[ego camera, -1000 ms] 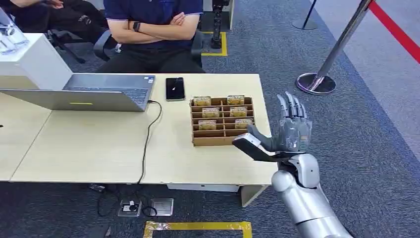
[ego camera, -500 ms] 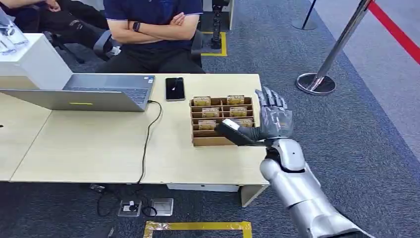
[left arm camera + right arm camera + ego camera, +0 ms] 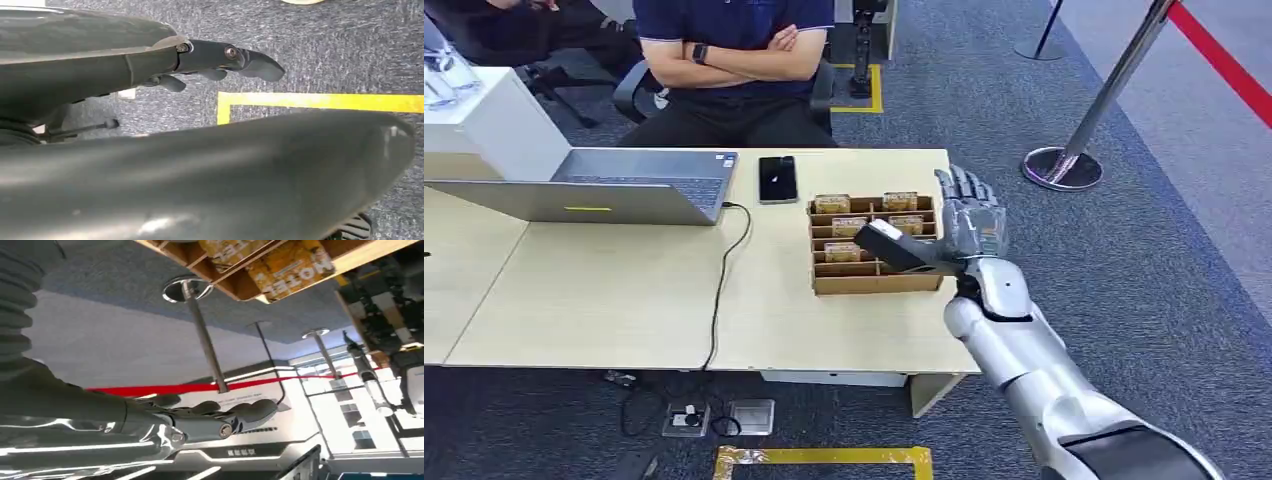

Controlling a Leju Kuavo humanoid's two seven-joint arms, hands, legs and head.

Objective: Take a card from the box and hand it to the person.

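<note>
Cardboard box (image 3: 875, 245) sits near the table's (image 3: 624, 300) right edge, cards inside. Right hand (image 3: 959, 232) hovers over it, fingers spread, empty; no card taken yet, handover to the person (image 3: 734, 60) remains.

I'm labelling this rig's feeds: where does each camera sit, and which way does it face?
Head view: high on the body, facing forward and down at the table, card box and right hand.
Left wrist view: behind the left hand, facing the carpet.
Right wrist view: behind the right hand, facing out past the card box, which the head view shares.
</note>
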